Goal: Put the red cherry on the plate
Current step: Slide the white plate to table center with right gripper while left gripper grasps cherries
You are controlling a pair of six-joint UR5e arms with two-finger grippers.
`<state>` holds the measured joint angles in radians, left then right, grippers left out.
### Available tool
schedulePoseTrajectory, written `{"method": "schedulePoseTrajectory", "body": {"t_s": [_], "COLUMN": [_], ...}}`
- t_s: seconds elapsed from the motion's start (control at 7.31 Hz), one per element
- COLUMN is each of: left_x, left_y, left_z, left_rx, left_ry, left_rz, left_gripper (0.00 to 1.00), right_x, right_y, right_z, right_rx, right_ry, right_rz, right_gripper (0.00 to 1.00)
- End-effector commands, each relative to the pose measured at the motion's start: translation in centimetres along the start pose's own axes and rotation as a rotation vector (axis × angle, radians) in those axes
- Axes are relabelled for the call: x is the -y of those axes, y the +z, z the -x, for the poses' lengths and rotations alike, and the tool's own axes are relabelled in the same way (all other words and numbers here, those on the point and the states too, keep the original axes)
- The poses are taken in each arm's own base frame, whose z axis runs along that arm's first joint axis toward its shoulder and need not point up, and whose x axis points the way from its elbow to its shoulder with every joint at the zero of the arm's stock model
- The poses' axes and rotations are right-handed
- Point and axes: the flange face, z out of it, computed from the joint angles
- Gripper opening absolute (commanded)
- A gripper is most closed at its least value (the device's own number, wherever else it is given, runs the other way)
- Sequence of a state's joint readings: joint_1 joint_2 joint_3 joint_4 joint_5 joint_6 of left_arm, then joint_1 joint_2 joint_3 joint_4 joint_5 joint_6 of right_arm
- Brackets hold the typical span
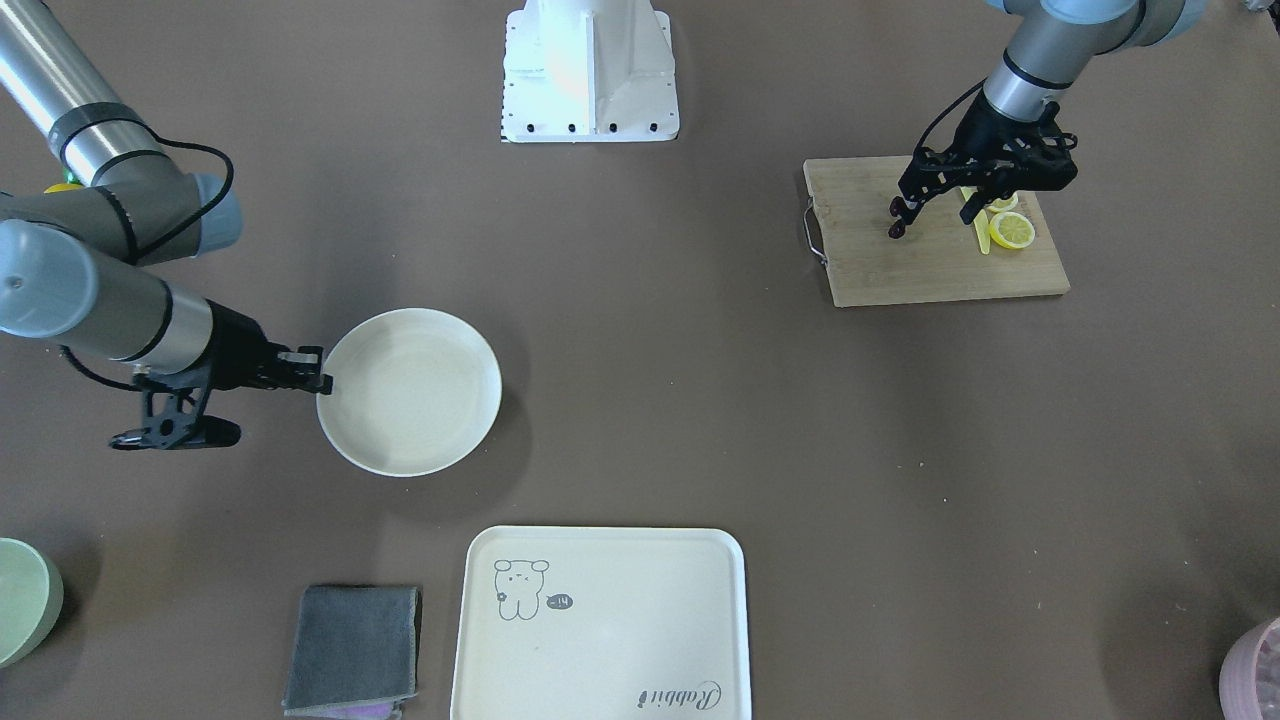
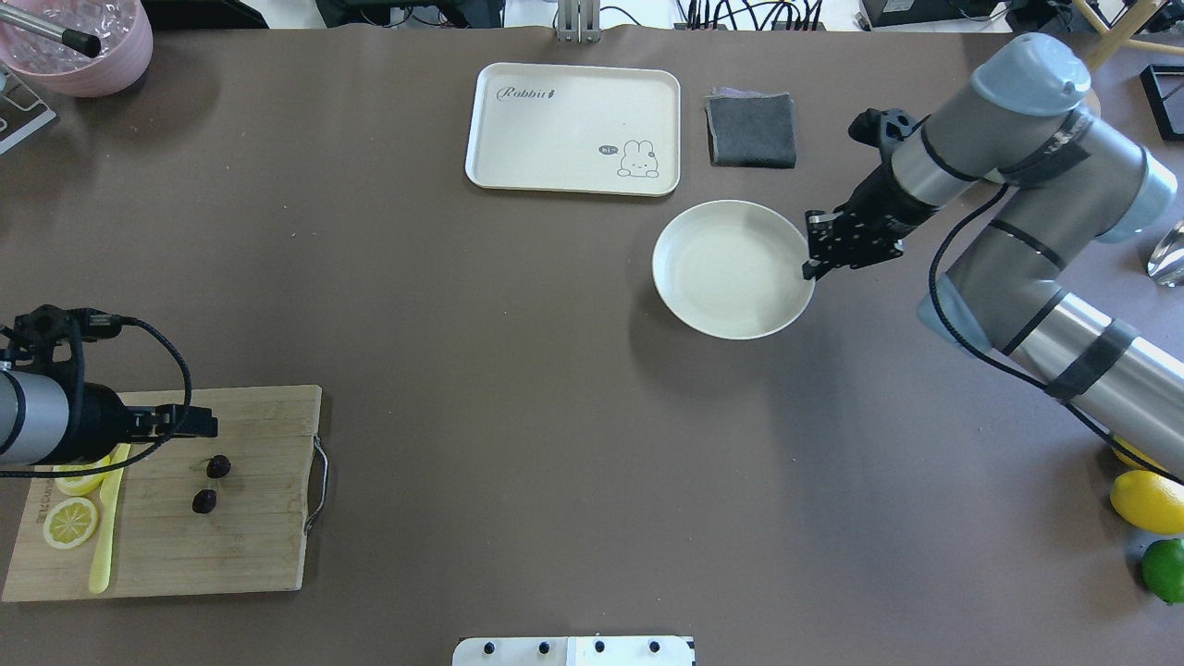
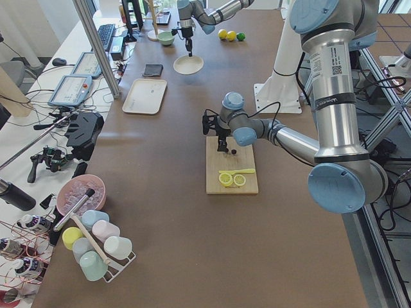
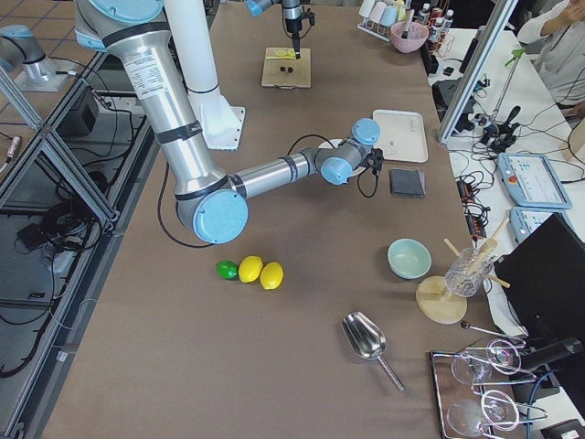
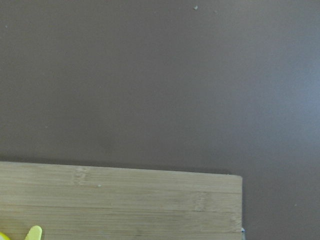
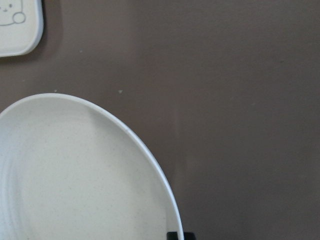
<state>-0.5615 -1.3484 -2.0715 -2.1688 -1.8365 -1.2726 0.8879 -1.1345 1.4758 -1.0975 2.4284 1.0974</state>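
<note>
The red cherry (image 2: pixel 211 483), two tiny dark fruits, lies on the wooden cutting board (image 2: pixel 231 546); in the front-facing view the cherry (image 1: pixel 895 232) sits just beyond one fingertip. My left gripper (image 2: pixel 166 439) hangs open over the board between the cherry and the lemon slices, and it holds nothing. The round cream plate (image 2: pixel 703 305) is held up above the table to the right. My right gripper (image 2: pixel 810 268) is shut on the plate's rim (image 6: pixel 150 160), at the edge nearest its arm. The plate is bare inside.
Two lemon slices (image 1: pixel 1010 230) and a yellow knife (image 2: pixel 102 546) share the board. A cream tray (image 1: pixel 600 620) and a grey cloth (image 1: pixel 352 648) lie beyond the plate. A green bowl (image 1: pixel 20 600), a pink bowl (image 2: pixel 83 46) and whole lemons with a lime (image 2: pixel 1147 499) sit at the table's edges.
</note>
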Motion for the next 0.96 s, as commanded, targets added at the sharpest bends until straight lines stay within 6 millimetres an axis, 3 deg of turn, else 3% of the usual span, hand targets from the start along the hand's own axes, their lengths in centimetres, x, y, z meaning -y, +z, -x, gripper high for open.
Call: {"method": "schedulePoseTrajectory", "body": {"t_s": [0.0, 0.27, 0.82], "left_x": [-2.8, -3.4, -3.7], "left_y": [2.3, 3.2, 4.3], "left_z": [-0.8, -0.7, -1.4], "left_rx": [0.033, 0.045, 0.045], "left_ry": [0.055, 0.066, 0.078], "left_rz": [0.002, 0.013, 0.012], "left_gripper": [0.86, 0.85, 0.73], "right_x": [-3.9, -6.3, -9.5], "right_y": [3.5, 6.6, 9.8], "right_z": [7.3, 11.1, 14.2], "right_rx": [0.011, 0.009, 0.027], "right_ry": [0.012, 0.010, 0.026], "right_rz": [-0.010, -0.041, -0.065], "right_gripper": [0.00, 0.00, 0.00]}}
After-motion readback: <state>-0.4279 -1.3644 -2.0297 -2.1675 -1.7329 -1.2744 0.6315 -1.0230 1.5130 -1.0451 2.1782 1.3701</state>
